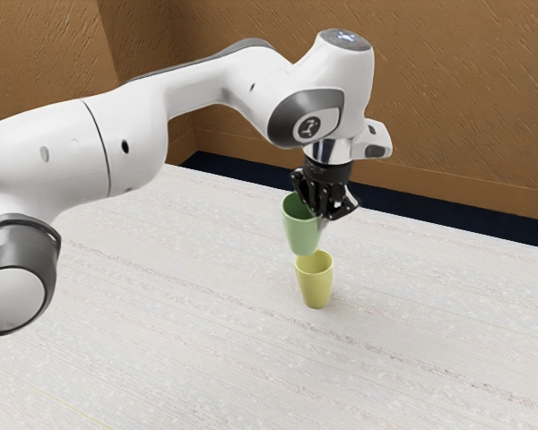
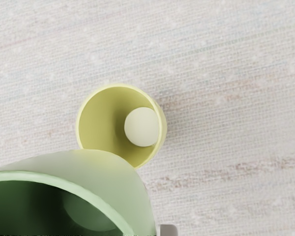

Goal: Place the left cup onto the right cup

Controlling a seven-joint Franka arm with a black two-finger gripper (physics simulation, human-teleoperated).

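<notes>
The fingers (image 1: 330,199) are gripping the green cup (image 1: 300,228) by its rim, hanging over the yellow cup (image 1: 315,279) — probably needing centring before lowering gently.

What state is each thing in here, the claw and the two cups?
gripper: shut on the rim of the green cup.
green cup: lifted off the table, mouth up, just over the yellow cup.
yellow cup: upright on the table, empty.
</notes>
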